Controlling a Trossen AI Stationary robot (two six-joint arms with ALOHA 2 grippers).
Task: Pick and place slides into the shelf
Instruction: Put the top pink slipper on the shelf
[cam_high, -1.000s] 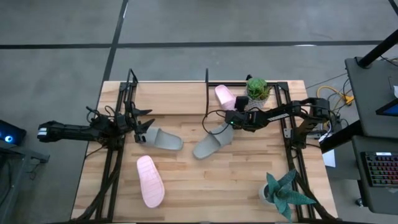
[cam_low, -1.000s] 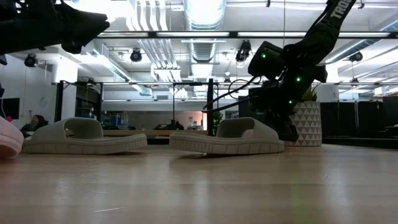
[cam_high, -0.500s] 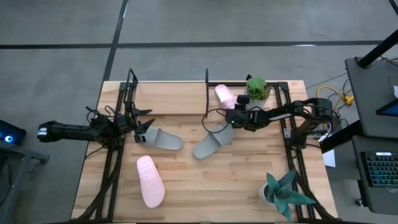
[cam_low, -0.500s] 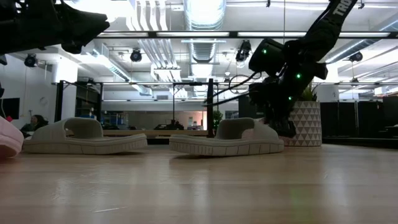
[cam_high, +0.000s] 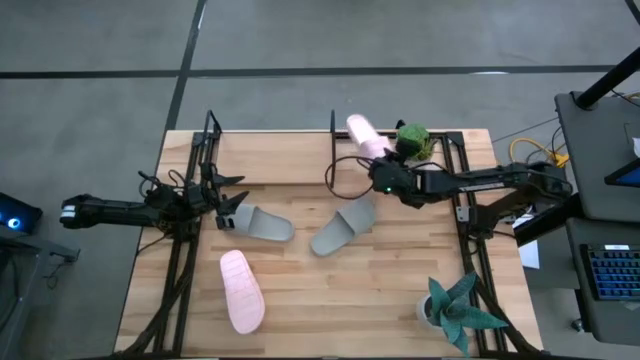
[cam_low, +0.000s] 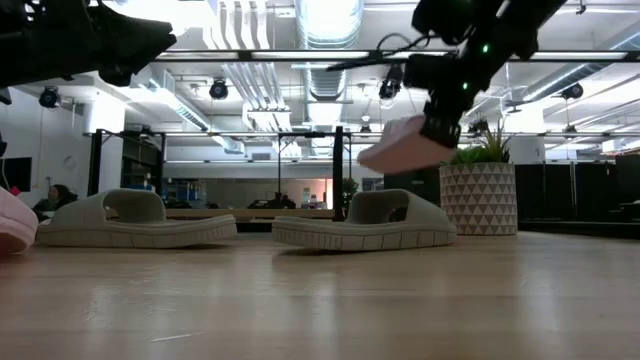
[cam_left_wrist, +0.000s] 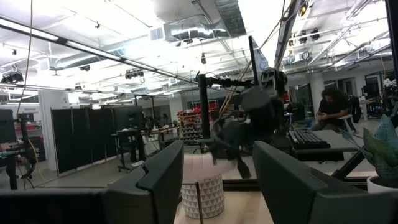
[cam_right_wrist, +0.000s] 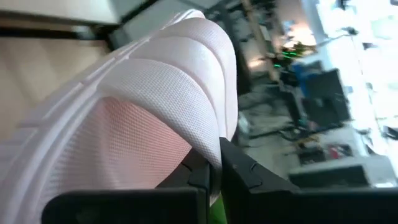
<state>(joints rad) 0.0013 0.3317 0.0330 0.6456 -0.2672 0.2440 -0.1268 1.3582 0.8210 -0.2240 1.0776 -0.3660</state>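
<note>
My right hand (cam_high: 384, 172), clamped on the pink slide (cam_high: 364, 136), had just lifted it off the desk (cam_high: 330, 300), while my left hand (cam_high: 222, 205) waited open.

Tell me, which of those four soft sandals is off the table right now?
The pale pink soft sandal gripped by the right tool; the other three lie flat on the wooden tabletop.
</note>
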